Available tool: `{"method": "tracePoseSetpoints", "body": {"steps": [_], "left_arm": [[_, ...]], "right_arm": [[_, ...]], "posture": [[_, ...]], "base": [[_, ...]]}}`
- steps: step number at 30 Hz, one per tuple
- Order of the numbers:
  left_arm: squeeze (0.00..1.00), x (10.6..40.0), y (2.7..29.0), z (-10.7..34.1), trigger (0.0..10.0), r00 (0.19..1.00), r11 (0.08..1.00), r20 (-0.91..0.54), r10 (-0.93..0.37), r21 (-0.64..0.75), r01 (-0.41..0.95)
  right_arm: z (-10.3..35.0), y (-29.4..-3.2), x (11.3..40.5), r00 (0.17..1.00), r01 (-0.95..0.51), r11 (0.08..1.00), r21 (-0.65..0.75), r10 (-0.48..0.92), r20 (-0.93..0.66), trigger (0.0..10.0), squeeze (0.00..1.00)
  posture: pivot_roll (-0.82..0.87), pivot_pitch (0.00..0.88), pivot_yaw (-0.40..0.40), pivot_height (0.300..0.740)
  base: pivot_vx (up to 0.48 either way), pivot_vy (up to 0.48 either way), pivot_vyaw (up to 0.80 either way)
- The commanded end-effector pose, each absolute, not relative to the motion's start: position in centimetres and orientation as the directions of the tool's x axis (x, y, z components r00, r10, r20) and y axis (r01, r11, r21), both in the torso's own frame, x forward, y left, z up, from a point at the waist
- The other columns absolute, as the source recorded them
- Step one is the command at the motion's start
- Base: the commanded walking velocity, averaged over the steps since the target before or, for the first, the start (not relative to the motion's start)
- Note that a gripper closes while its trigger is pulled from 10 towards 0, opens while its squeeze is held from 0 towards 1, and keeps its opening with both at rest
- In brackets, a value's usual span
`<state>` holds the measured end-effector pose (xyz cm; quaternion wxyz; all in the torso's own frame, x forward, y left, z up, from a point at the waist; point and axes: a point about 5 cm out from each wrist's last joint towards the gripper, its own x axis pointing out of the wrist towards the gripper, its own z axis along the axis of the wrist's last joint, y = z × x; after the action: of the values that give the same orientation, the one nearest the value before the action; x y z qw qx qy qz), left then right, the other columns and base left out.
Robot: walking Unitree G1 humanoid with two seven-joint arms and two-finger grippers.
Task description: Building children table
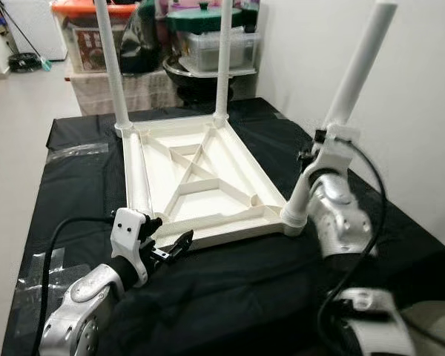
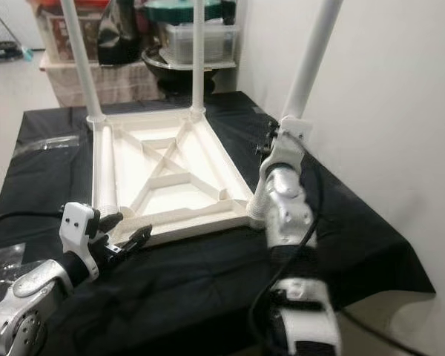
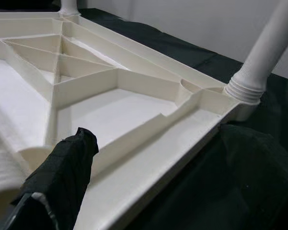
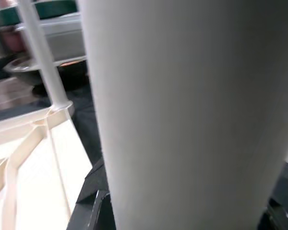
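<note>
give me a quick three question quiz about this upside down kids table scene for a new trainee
1. True or false: the white tabletop lies underside up on the black cloth.
2. How many legs stand in corner sockets, and where is the fourth leg?
3. Which claw is at the tilted leg in the near right corner: A) left claw, B) right claw?

Key
1. True; its ribbed underside faces up.
2. Three stand up: two upright at the far corners, one tilted at the near right. The fourth lies flat along the tabletop's left edge.
3. B. The right claw is around that leg above its socket; the left claw sits at the near left corner by the tabletop's edge.
</note>
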<state>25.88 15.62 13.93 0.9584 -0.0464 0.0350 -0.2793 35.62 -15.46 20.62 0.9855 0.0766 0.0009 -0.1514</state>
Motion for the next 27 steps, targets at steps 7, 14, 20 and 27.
{"method": "tracePoseSetpoints", "body": {"steps": [7,14,20,27], "left_arm": [[0.0,26.0,15.4,13.7,10.0,0.833,0.833,-0.052,-0.55,-0.112,0.542],[0.0,25.9,15.3,13.6,10.0,0.833,0.831,-0.053,-0.551,-0.117,0.543],[0.0,26.0,15.2,13.5,10.0,0.829,0.828,-0.053,-0.557,-0.116,0.549],[0.0,25.9,15.3,13.5,10.0,0.829,0.829,-0.057,-0.556,-0.111,0.548]], "right_arm": [[21.3,-16.2,36.4,0.979,0.201,0.95,0.24,-0.188,-0.077,10.0,1.0],[23.8,-16.9,37.1,0.938,-0.332,0.936,0.117,0.34,-0.061,10.0,0.0],[23.4,-20.1,37.8,0.921,-0.367,0.928,0.067,0.373,-0.114,0.0,0.0],[21.1,-20.2,38.7,0.977,-0.119,0.98,0.16,0.144,-0.158,0.0,0.0]], "posture": [[0.08,0.0,-0.065,0.74],[0.08,0.0,-0.063,0.74],[0.08,0.0,-0.066,0.74],[0.09,0.0,-0.068,0.74]], "base": [[0.0,0.0,0.0],[0.0,0.0,0.0],[0.0,0.0,0.0],[0.0,0.0,0.0]]}}
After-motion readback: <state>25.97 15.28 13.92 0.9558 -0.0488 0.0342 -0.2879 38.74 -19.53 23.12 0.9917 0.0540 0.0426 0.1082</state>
